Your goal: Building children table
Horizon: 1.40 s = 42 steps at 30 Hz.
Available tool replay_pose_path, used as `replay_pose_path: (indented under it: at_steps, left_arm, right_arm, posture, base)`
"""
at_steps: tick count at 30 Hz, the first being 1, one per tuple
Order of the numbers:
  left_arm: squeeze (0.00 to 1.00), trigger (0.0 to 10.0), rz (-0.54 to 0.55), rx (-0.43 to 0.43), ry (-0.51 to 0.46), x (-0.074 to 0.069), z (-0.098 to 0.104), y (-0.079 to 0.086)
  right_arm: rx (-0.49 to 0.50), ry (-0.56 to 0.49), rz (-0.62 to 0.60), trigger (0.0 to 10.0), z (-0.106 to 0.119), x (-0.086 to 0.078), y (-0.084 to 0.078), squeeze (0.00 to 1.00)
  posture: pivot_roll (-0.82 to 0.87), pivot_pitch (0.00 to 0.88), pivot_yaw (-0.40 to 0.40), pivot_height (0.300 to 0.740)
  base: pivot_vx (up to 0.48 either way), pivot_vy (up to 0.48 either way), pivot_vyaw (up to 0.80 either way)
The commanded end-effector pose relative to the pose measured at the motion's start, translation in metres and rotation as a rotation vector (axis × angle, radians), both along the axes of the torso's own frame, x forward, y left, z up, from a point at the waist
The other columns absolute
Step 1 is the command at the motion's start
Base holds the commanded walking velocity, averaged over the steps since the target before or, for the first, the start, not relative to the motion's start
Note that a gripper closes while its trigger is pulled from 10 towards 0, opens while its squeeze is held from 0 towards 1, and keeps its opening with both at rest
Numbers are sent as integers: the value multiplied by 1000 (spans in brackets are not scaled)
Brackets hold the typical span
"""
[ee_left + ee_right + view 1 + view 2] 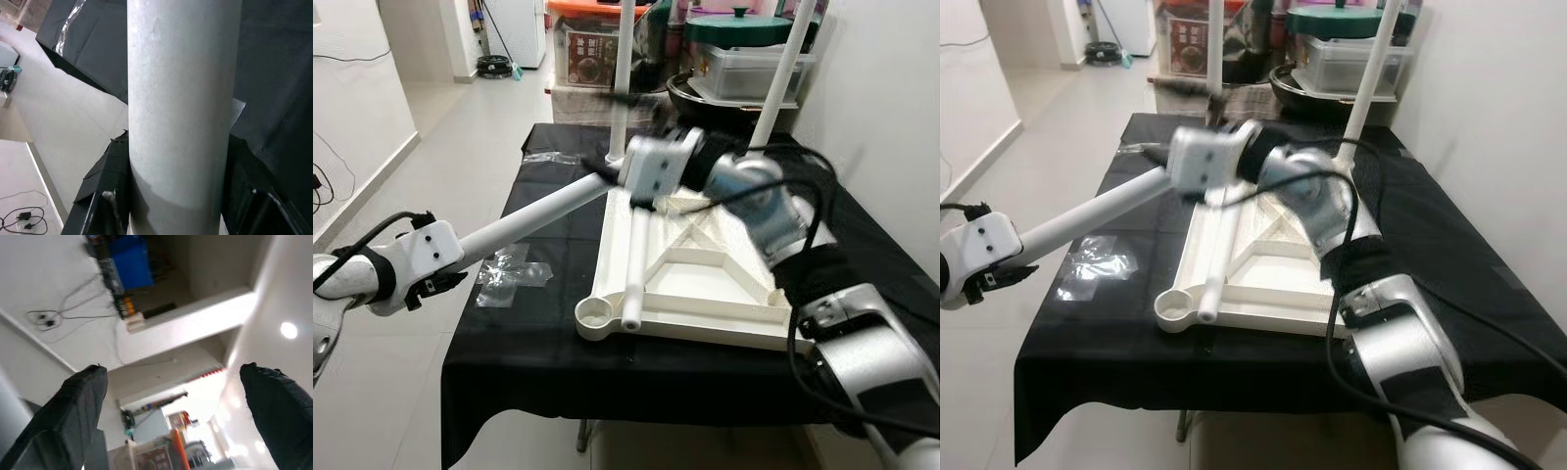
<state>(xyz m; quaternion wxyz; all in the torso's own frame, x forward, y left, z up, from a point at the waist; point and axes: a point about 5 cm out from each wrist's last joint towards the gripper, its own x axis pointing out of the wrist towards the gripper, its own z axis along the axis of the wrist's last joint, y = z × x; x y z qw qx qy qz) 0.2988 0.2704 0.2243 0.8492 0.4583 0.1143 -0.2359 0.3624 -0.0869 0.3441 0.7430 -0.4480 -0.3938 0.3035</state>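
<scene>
A white tabletop frame (705, 294) lies upside down on the black-clothed table (529, 343). Two white legs (622, 78) (778, 78) stand upright at its far corners. A third leg (636, 264) lies loose along the frame's left side, beside an empty round socket (594, 313). My left gripper (465, 250) is out past the table's left edge, shut on a fourth long leg (538, 211) that slants up toward my right gripper; this leg (181, 98) sits between the black fingers (105, 196). My right arm reaches across the frame, blurred. Its gripper (171, 372) is open, holding nothing and tipped upward.
Crumpled clear plastic wrap (509, 269) lies on the cloth near the left edge. Storage boxes and a lidded pot (744, 59) are stacked just behind the table. A wall runs close on the right, and tiled floor (460, 127) opens to the left.
</scene>
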Motion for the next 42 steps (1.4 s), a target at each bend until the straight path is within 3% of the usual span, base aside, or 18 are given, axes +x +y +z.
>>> replay_pose_path:
  at_steps: [1, 2, 3, 5, 8, 9, 10, 11, 12, 13, 14, 16, 19, 20, 21, 22, 27, 42]
  left_arm:
    - [0, 10000, 23, -18, -6, -2, -3, 2]
    - [0, 10000, 69, -39, -18, -5, -8, 5]
    - [0, 10000, 69, -39, -18, -5, -8, 5]
    - [0, 10000, 123, -73, -57, -6, -8, 8]
    - [0, 10000, 141, -85, -70, -6, -8, 9]
    - [0, 10000, 176, -114, -142, -5, -4, 9]
    - [0, 10000, 176, -114, -142, -5, -4, 9]
    - [0, 10000, 192, -144, -217, -4, 2, 8]
    - [0, 10000, 192, -144, -217, -4, 2, 8]
    - [0, 10000, 173, -218, -299, -4, 10, -1]
    - [0, 10000, 173, -218, -299, -4, 10, -1]
    - [0, 10000, 124, -321, -366, -7, 17, -17]
    - [0, 10000, 94, -353, -362, -9, 16, -24]
    - [0, 10000, 64, -366, -347, -10, 12, -31]
    - [0, 10000, 64, -366, -347, -10, 12, -31]
    - [0, 10000, 34, -383, -330, -11, 9, -37]
    - [0, 10000, -68, -428, -282, -14, 5, -56]
    - [0, 10000, -134, -483, -239, -18, -1, -73]
  right_arm:
    - [90, 13, -62, 10000, 10, 6, -17, 1000]
    - [274, 115, -137, 10000, 15, 17, -44, 1000]
    - [274, 115, -137, 10000, 15, 17, -44, 1000]
    - [465, 319, -151, 10000, 1, 27, -64, 1000]
    - [526, 385, -146, 10000, -5, 29, -69, 1000]
    - [715, 556, -138, 10000, -25, 35, -77, 1000]
    - [715, 556, -138, 10000, -25, 35, -77, 1000]
    - [858, 704, -127, 10000, -46, 39, -81, 1000]
    - [858, 704, -127, 10000, -46, 39, -81, 1000]
    - [990, 902, -75, 10000, -79, 39, -73, 1000]
    - [990, 902, -75, 10000, -79, 39, -73, 1000]
    - [1096, 1181, 63, 10000, -123, 28, -44, 1000]
    - [1108, 1293, 155, 10000, -137, 20, -27, 1000]
    - [1095, 1362, 258, 10000, -143, 10, -9, 463]
    - [1095, 1362, 258, 10000, -143, 10, -9, 463]
    - [1040, 1398, 354, 10000, -144, -1, 7, 0]
    - [881, 1423, 590, 10000, -138, -27, 35, 0]
    - [859, 1397, 659, 10000, -129, -45, 59, 0]
  posture:
    - [50, 0, -46, 740]
    - [51, 0, -50, 740]
    - [51, 0, -50, 740]
    - [56, 0, -54, 740]
    - [56, 0, -54, 740]
    - [53, 0, -56, 740]
    - [53, 0, -56, 740]
    - [56, 0, -55, 740]
    - [56, 0, -55, 740]
    - [65, 0, -60, 740]
    - [65, 0, -60, 740]
    - [70, 0, -63, 740]
    - [70, 0, -63, 740]
    - [67, 0, -63, 740]
    - [67, 0, -63, 740]
    - [67, 0, -63, 740]
    - [78, 0, -67, 740]
    - [75, 0, -63, 740]
  base:
    - [0, 0, 0]
    - [0, 0, 0]
    - [0, 0, 0]
    - [0, 0, 0]
    - [0, 0, 0]
    - [0, 0, 0]
    - [0, 0, 0]
    - [0, 0, 0]
    - [0, 0, 0]
    - [0, 0, 0]
    - [0, 0, 0]
    - [0, 0, 0]
    - [0, 0, 0]
    - [0, 0, 0]
    - [0, 0, 0]
    - [0, 0, 0]
    - [0, 0, 0]
    - [0, 0, 0]
